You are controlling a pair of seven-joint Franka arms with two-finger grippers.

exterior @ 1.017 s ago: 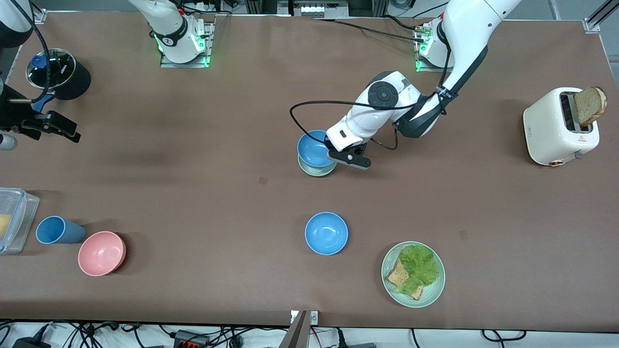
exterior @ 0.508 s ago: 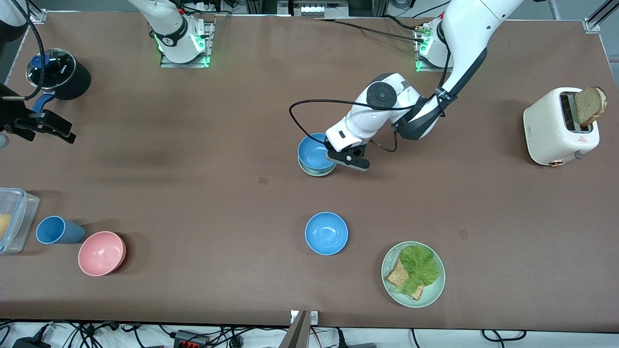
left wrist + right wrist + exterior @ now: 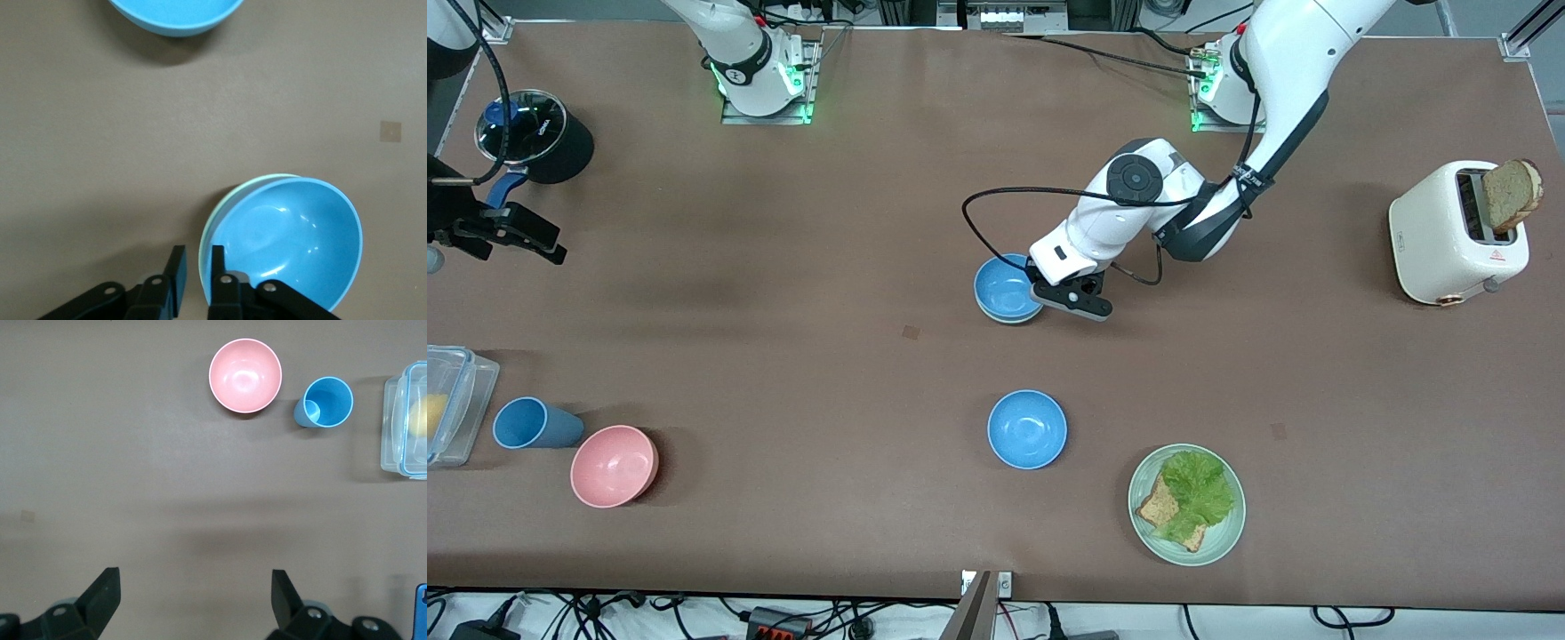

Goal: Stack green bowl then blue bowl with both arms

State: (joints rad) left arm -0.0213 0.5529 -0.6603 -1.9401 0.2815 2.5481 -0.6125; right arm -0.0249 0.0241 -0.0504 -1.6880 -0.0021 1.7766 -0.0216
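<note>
I see the brown table (image 3: 783,356) carrying everything. The left arm (image 3: 1280,80) reaches from its base down to the middle of the table. The right arm waits at its own end, its end effector (image 3: 193,603) spread wide with nothing in it, above bare table.

A toaster (image 3: 1449,236) with bread stands at the left arm's end. A pale-green plate (image 3: 1144,524) with lettuce and bread lies near the front camera.

The blue bowl (image 3: 1005,286) sits nested in the green bowl (image 3: 220,212) at mid-table. I see only a thin green rim beneath it.

A second blue bowl (image 3: 1027,429) sits nearer the front camera, apart.

The left end effector (image 3: 195,267) is letting go of the blue bowl's rim, fingers opening around it.
</note>
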